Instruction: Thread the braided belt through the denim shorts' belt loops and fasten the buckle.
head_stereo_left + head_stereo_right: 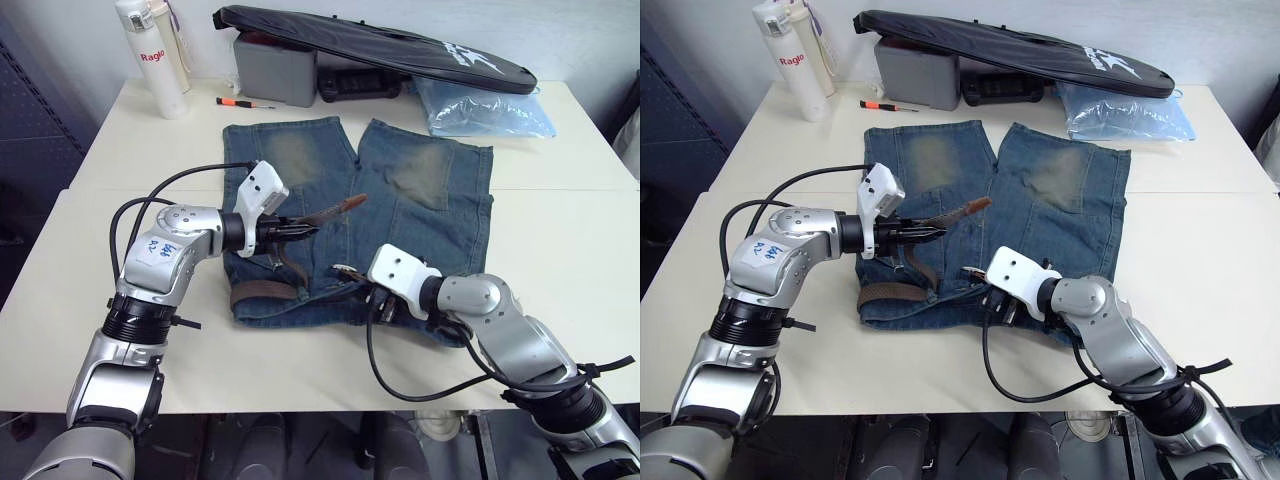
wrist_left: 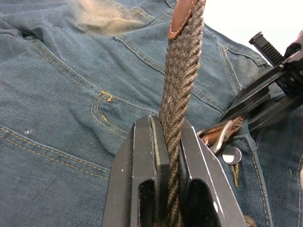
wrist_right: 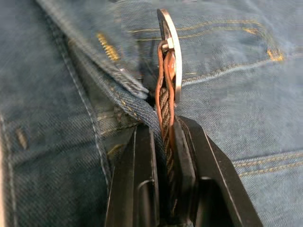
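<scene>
The denim shorts [image 1: 400, 200] lie flat on the table, waistband toward me. My left gripper [image 1: 300, 229] is shut on the braided belt [image 2: 180, 80] a little behind its tan leather tip [image 1: 345, 207], which sticks out above the shorts. From there the belt loops down to the waistband at the left [image 1: 262, 294]. My right gripper [image 1: 352, 281] is shut on the belt's other end just behind the buckle [image 3: 169, 56], at the waistband's middle. The buckle [image 1: 342, 268] points toward the left gripper. A metal shorts button [image 2: 231, 154] lies near the buckle. Which belt loops hold the belt is hidden.
At the table's [image 1: 560, 240] back stand a white bottle [image 1: 152, 55], a grey box [image 1: 275, 68] under a long black bag [image 1: 380, 45], a pale blue plastic bag [image 1: 485, 110] and an orange-handled tool [image 1: 245, 102]. Black cables trail from both wrists.
</scene>
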Controlling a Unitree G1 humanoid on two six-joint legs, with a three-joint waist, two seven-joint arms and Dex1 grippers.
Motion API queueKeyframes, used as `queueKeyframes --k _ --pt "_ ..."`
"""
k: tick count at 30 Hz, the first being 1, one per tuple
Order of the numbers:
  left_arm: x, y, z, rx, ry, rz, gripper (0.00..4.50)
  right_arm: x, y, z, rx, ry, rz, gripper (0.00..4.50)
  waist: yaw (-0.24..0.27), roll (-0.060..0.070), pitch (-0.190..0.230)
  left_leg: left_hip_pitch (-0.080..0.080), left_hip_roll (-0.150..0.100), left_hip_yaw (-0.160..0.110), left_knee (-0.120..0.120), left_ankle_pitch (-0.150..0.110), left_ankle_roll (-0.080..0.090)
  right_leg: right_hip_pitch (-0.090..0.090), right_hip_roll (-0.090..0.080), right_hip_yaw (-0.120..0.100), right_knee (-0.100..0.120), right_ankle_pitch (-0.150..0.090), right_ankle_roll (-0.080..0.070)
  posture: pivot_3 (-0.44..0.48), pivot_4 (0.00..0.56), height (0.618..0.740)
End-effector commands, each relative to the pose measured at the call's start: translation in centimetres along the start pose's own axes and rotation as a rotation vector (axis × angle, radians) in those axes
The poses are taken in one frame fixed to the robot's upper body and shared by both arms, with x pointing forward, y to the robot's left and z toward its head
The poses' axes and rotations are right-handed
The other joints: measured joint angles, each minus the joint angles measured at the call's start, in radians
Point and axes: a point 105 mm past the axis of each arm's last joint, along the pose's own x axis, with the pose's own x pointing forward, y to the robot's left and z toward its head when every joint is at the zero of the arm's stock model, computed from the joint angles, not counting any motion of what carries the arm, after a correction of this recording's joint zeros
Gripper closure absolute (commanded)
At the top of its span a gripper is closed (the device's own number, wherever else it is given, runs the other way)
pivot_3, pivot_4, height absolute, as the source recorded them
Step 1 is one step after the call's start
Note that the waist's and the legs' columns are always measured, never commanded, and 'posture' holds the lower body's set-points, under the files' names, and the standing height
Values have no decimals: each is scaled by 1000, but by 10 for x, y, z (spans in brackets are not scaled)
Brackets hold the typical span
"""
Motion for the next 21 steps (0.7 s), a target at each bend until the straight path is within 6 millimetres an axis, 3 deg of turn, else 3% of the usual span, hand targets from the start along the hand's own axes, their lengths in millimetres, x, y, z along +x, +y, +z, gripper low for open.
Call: queueKeyframes --k 1,10,21 --pt "-5 0 10 28 -32 25 4500 -5 -13 7 80 -30 -45 4430 -1 0 0 0 0 0 0 0 0 0 0 0 0 0 0 0 150 740" --pt "-12 -1 5 -58 -7 82 4500 -7 -51 3 537 -134 -252 4430 -3 0 0 0 0 0 0 0 0 0 0 0 0 0 0 0 150 740" --pt "-9 -5 -12 -121 93 115 4500 -1 -44 13 802 -213 -235 4430 -6 1 0 0 0 0 -1 0 0 -1 1 1 1 0 0 0 150 740"
